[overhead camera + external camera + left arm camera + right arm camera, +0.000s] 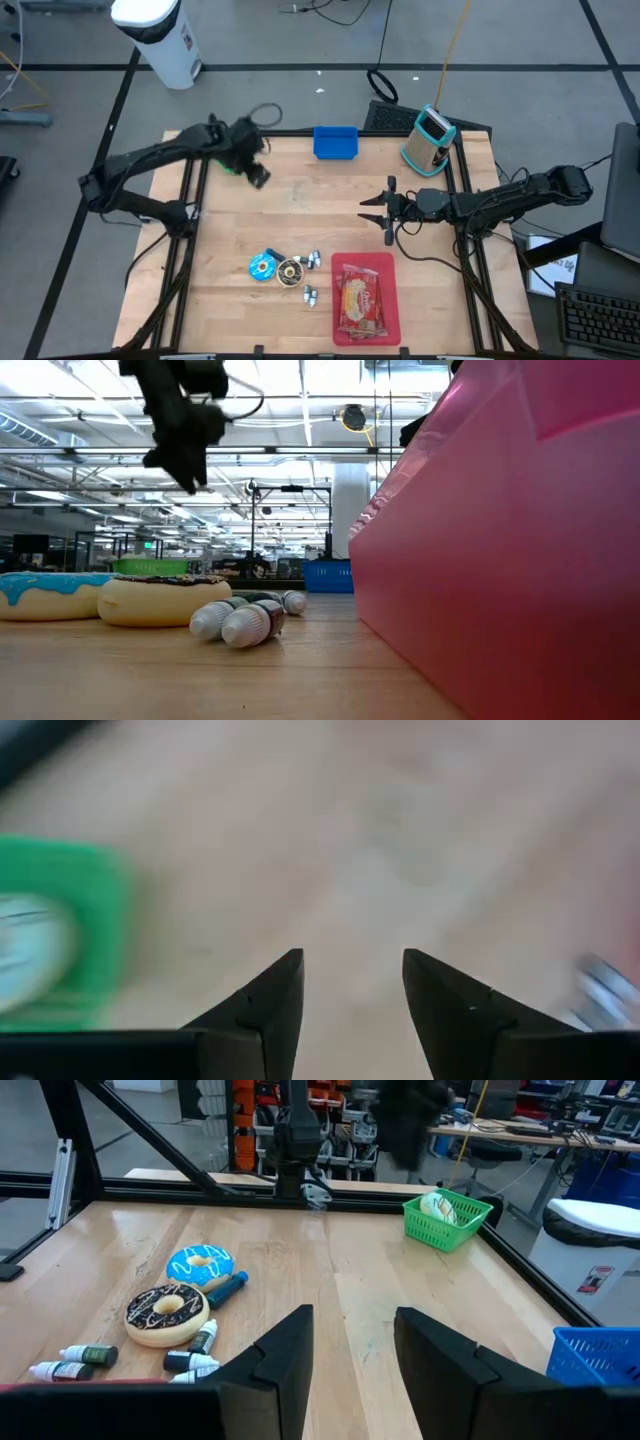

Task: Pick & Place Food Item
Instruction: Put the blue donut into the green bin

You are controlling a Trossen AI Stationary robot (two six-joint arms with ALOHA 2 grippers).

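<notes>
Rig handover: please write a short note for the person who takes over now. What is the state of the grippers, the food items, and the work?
Left gripper: open, empty, raised beside the green basket, which holds a pale item.
Right gripper: open, empty, waiting at the table's right side.
Blue-iced donut, chocolate donut and small bottles lie at the front of the table; a packaged snack lies in the red tray. The blue bin is at the back edge.
Done: one item is apparently in the basket.
Left: donuts not yet picked.

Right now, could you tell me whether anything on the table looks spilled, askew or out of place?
Nothing looks damaged or spilled. The small bottles lie on their sides, scattered around the two donuts rather than standing. The food packet lies flat in the red tray. The green basket sits upright, holding an item.
</notes>
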